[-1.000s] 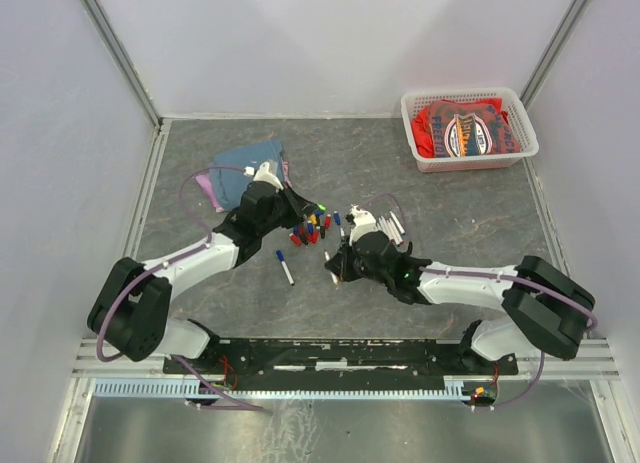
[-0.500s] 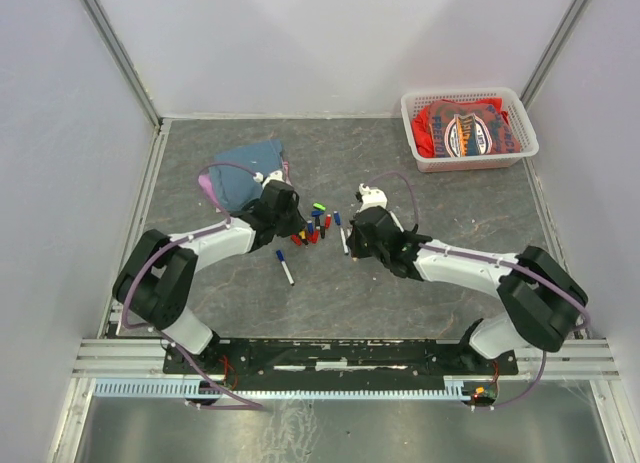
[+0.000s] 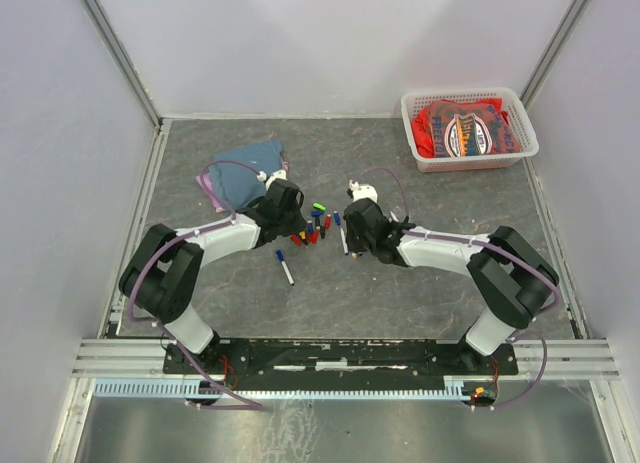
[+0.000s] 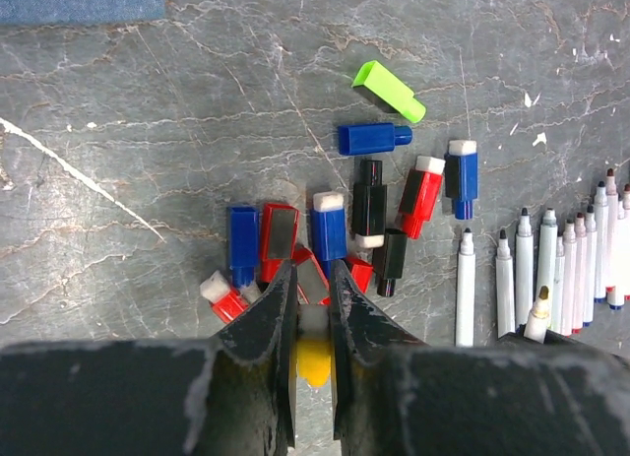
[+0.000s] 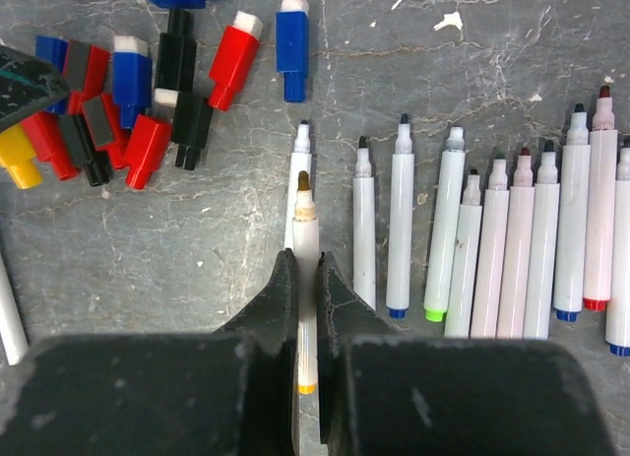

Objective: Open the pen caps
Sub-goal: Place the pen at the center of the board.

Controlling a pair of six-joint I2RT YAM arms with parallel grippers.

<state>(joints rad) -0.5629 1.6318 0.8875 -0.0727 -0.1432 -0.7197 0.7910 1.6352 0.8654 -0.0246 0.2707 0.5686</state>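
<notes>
From above, your left gripper (image 3: 297, 228) sits low at the left edge of the pen caps (image 3: 316, 223), which lie loose in a cluster mid-table. Your right gripper (image 3: 350, 241) is down just right of them. A blue-capped pen (image 3: 285, 267) lies nearer, a blue cloth (image 3: 245, 173) far left, and a white basket (image 3: 475, 164) in the far right corner.

In the left wrist view, your jaws are clamped on a yellow cap (image 4: 313, 356) at the near edge of the red, blue and black caps. A green cap (image 4: 389, 90) lies farther off.

In the right wrist view, the jaws are closed on a white pen (image 5: 306, 229). It is uncapped, tip pointing away, and held at the left end of the row of uncapped pens (image 5: 492, 249). The caps lie far left.
</notes>
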